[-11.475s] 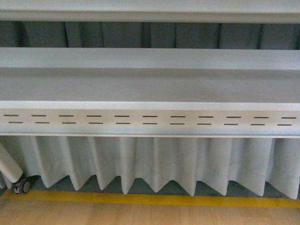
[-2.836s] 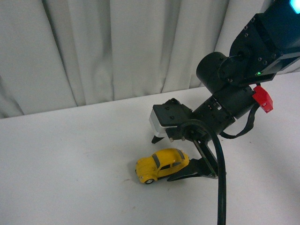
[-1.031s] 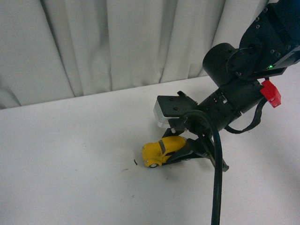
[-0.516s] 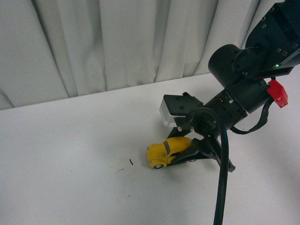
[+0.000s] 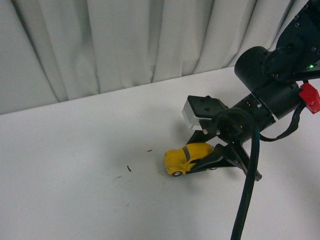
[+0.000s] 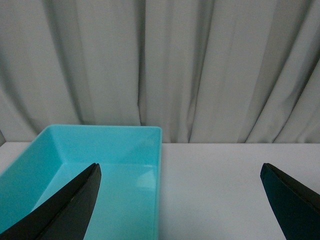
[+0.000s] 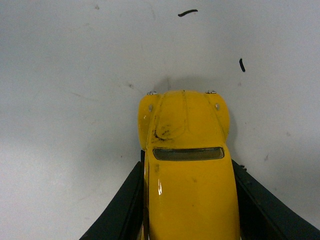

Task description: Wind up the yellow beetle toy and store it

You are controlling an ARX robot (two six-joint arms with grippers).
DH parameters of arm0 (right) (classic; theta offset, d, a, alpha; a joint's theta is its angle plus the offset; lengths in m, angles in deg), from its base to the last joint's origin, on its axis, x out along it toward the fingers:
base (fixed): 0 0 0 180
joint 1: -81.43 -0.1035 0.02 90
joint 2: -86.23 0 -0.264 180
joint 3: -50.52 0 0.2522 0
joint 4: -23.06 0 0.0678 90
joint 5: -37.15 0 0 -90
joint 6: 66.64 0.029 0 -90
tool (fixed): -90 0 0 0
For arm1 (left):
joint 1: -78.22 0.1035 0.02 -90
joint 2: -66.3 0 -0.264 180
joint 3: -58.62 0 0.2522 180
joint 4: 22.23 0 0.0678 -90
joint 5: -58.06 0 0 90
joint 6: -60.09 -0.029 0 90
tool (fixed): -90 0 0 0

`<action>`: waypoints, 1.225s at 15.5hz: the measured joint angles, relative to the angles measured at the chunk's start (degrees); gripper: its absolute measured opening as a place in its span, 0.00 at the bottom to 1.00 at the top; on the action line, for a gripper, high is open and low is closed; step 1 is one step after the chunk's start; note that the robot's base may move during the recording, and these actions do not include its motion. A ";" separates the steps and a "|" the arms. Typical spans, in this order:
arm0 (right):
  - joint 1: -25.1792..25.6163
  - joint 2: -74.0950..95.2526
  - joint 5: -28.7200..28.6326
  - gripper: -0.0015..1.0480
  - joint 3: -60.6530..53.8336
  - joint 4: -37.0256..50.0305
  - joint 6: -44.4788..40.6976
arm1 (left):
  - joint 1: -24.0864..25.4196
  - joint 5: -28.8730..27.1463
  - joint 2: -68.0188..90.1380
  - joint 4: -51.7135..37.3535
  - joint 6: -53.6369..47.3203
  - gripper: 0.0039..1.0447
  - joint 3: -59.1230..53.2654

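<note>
The yellow beetle toy sits on the white table, its front pointing left. My right gripper is shut on the toy's rear half, black fingers on both sides. In the right wrist view the toy fills the lower middle, squeezed between the two fingers, wheels on the table. My left gripper is open and empty, its fingertips wide apart above the table beside a turquoise bin. The left arm is out of the front view.
The turquoise bin stands open and empty against the grey curtain. Small dark marks lie on the table left of the toy. The curtain hangs along the table's far edge. A black cable hangs from the right arm.
My right gripper has closed on the toy and dragged it to the right across the table, leaving small dark marks behind it on the left.
</note>
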 joint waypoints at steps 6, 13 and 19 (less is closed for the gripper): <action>2.19 -0.42 -0.04 0.40 -0.98 -1.09 -0.13 | 0.00 -0.02 0.00 0.00 0.00 0.94 0.00; 3.67 -1.07 1.62 0.50 -1.53 -3.98 -2.27 | 0.00 0.00 0.00 0.00 0.00 0.94 0.00; 3.21 -0.83 2.25 0.93 -1.70 -4.57 -4.11 | 0.00 -0.02 0.00 0.00 0.00 0.94 0.00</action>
